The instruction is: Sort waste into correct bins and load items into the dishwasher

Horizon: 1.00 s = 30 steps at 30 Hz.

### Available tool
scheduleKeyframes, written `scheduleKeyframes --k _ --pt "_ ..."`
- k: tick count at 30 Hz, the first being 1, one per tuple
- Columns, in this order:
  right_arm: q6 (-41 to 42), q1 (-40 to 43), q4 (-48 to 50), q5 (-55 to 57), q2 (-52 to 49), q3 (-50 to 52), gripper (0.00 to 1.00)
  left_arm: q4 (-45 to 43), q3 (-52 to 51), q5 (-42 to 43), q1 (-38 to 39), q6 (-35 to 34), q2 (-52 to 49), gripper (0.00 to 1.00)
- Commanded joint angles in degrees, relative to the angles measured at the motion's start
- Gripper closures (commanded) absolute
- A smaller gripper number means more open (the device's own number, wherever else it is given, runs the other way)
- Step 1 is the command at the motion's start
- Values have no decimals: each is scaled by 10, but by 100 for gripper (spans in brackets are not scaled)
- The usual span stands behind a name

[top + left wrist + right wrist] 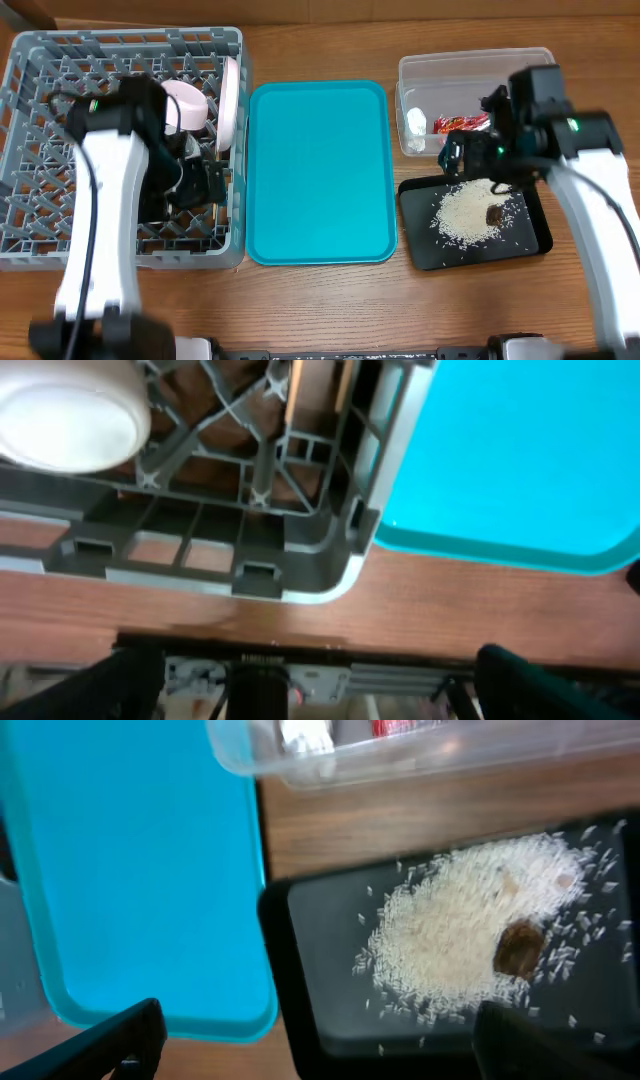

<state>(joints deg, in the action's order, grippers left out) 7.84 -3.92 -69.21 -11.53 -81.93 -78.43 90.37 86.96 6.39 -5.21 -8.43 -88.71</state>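
The grey dish rack [60, 150] fills the left side, with a white plate [231, 100] on edge and a pink dish [185, 100] inside. My left gripper [197, 185] hangs open above the rack's near right corner [300, 565], holding nothing. A white rounded bowl [70, 420] and two thin wooden chopsticks [295, 390] stand above that corner. The clear tub [520, 62] holds a red wrapper [462, 123] and a white scrap [416, 122]. Rice [450, 930] and a brown lump [518, 948] lie on the black tray [330, 980]. My right gripper [320, 1055] is open and empty above the tray's left end.
A flat teal tray [318, 170] lies between the rack and the two bins, and its edge shows in both wrist views. Bare wooden table [330, 310] runs along the front. The arm bases [120, 335] stand at the near edge.
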Motion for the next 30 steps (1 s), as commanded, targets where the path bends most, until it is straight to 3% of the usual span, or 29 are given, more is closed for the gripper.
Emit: scheduleKeyframes --k 1,8,13,30 --pt "-2 0 42 12 99 61 0 -43 -61 5 10 12 107 0" --pt "-2 0 184 52 334 229 0 -230 -218 -35 45 12 363 0" --pt "-2 0 158 78 407 254 0 -285 -278 -38 45 11 481 0" --pt "-2 0 118 78 411 254 0 -271 -279 -38 45 11 505 0"
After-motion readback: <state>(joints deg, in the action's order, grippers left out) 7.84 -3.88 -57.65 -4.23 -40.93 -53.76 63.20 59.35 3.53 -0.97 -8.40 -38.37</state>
